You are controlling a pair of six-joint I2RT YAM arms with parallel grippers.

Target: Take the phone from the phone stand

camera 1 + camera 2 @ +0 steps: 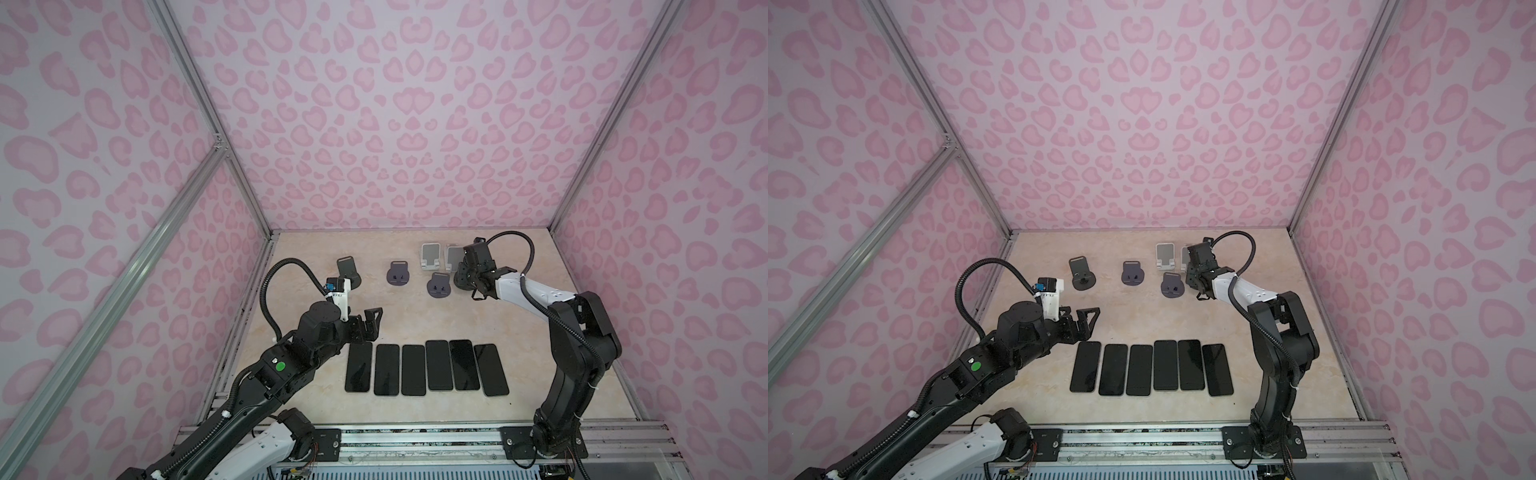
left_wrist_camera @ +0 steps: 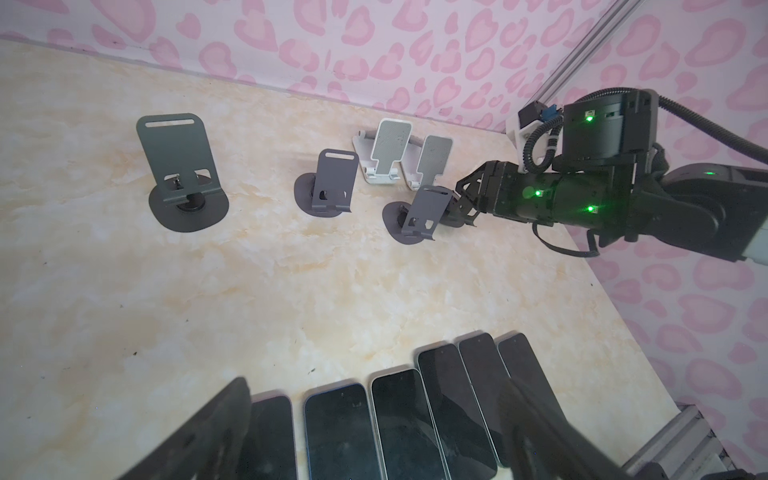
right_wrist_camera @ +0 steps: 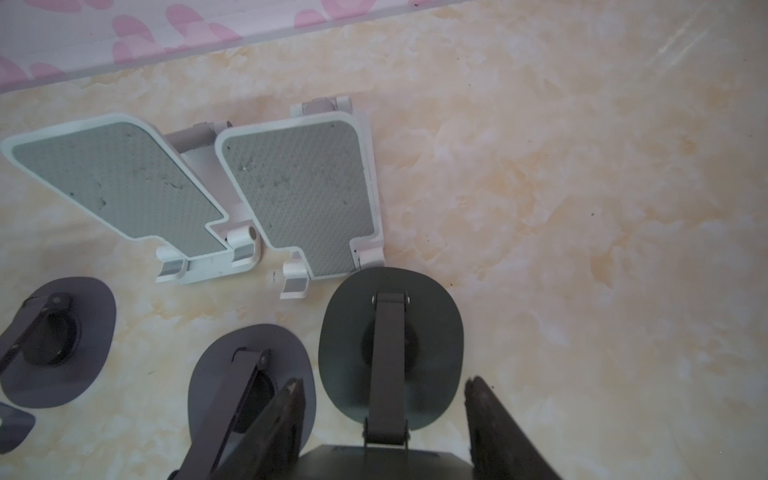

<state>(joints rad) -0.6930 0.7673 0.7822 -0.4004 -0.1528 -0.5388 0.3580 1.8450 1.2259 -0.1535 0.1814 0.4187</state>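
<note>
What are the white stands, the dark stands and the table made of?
White stands: matte white plastic, seemingly, with moulded hinges and a grey dotted pad that looks rubbery.
Dark stands: probably painted metal; thin flat sheets, bent lips, smooth matte grey.
Table: cream marble pattern; stone or printed laminate, cannot tell.

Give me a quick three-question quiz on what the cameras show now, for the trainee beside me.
1. How many phones lie flat in the front row?
2. True or false: the left pincer is open and empty.
3. The right pincer straddles: A) a dark stand, B) a phone, C) nothing.
Key: 1 six; 2 true; 3 A.
</note>
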